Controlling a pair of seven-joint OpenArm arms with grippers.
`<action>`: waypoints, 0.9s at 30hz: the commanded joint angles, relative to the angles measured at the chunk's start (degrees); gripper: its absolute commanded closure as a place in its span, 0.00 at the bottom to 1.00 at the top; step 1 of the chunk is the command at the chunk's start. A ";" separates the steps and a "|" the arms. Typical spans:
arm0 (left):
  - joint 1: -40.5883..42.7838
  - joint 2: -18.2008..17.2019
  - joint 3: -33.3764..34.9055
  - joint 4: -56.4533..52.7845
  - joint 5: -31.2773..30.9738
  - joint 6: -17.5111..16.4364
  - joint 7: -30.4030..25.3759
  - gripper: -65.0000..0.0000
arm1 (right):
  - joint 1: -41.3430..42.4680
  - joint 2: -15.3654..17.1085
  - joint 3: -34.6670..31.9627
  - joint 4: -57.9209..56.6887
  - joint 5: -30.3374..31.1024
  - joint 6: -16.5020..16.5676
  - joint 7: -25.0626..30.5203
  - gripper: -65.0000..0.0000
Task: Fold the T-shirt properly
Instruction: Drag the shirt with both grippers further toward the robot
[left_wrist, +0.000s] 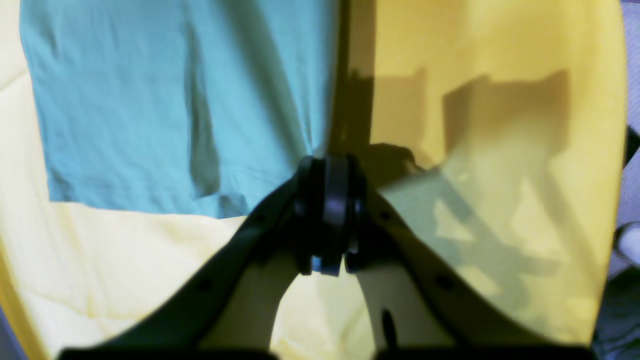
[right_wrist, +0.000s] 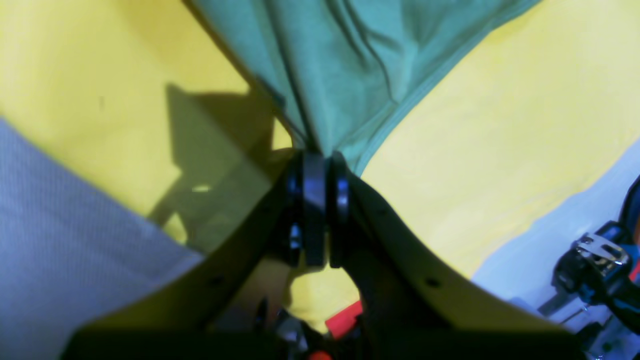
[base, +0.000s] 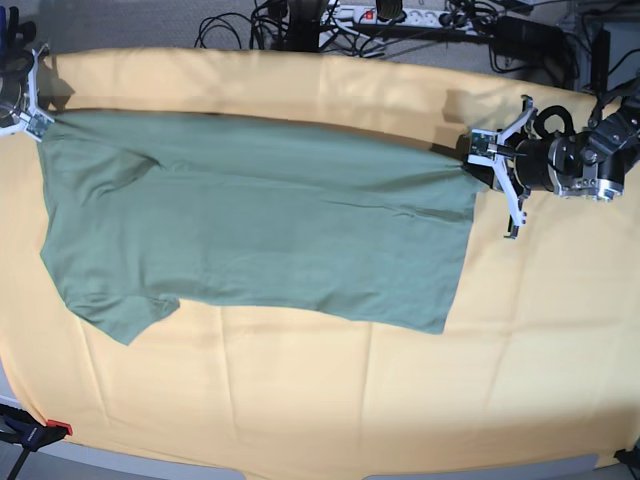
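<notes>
The sage-green T-shirt (base: 260, 230) hangs lengthwise above the yellow-orange cloth (base: 300, 400), one sleeve pointing to the front left. Its far edge is stretched taut between my two grippers. My left gripper (base: 477, 152) is shut on the shirt's far right hem corner; in the left wrist view the fingertips (left_wrist: 330, 162) pinch the edge of the shirt (left_wrist: 125, 100). My right gripper (base: 37, 118) is shut on the far left corner by the shoulder; in the right wrist view it (right_wrist: 320, 156) holds bunched fabric of the shirt (right_wrist: 350, 60).
Cables and a power strip (base: 400, 15) run along the back edge beyond the cloth. A red-handled clamp (base: 55, 428) grips the cloth at the front left corner. The table's front edge (base: 320, 472) runs just past the cloth.
</notes>
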 joint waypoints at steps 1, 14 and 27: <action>-0.74 -2.14 -0.74 1.05 -1.29 0.53 -0.35 1.00 | -0.13 1.99 0.70 0.96 -0.72 -0.44 -0.68 1.00; 7.48 -11.43 -0.74 9.60 -3.72 0.53 -0.35 1.00 | -10.36 4.26 0.72 8.09 -0.87 1.51 -5.62 1.00; 13.44 -12.02 -0.74 10.14 -3.54 0.53 -0.37 1.00 | -15.72 4.26 0.72 8.09 -0.87 1.70 -9.46 1.00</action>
